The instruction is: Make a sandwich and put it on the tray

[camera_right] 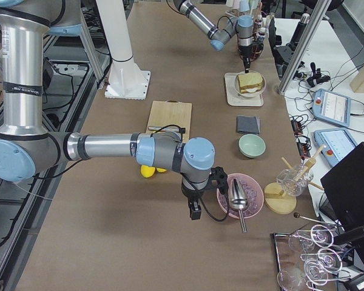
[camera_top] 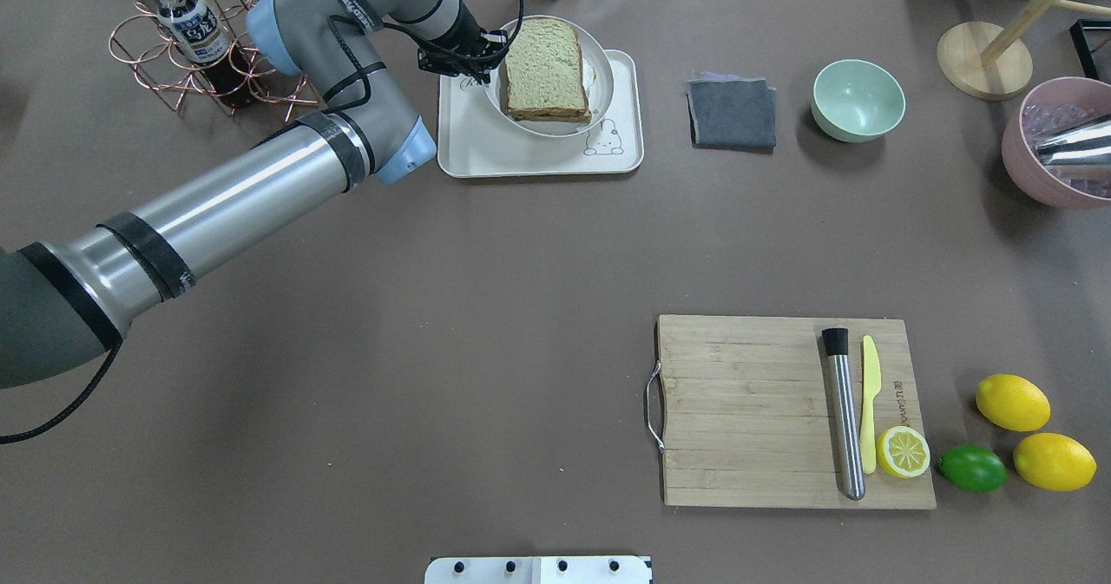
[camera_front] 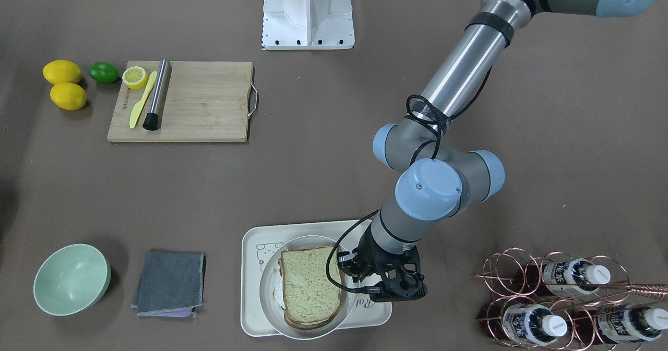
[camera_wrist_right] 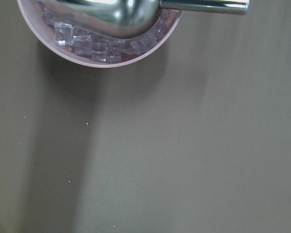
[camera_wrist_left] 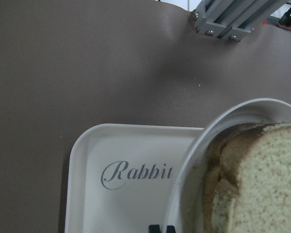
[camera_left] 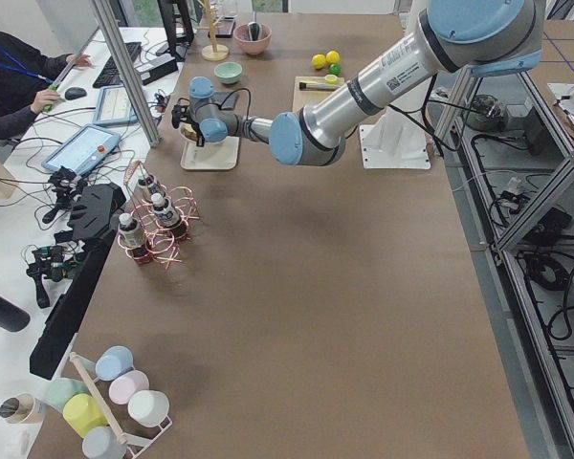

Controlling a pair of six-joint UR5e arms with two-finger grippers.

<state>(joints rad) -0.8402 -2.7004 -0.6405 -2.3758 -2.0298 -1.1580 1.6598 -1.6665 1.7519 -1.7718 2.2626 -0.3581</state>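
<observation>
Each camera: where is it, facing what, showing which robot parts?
Front-facing: across table, facing robot; left arm, left hand over tray.
Overhead: behind robot, looking forward-down; left arm.
Exterior left: table's left end; left arm.
Exterior right: right end; right arm near.
Left wrist: down on tray, sandwich; fingertips.
Right wrist: down on ice bowl; no body.
Front-facing, overhead share cutting board.

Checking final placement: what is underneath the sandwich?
Under the sandwich is a round white plate. The plate lies over the cream tray and overhangs one tray edge. The bread covers the plate's middle, and whether the plate rests flat on the tray cannot be told.
</observation>
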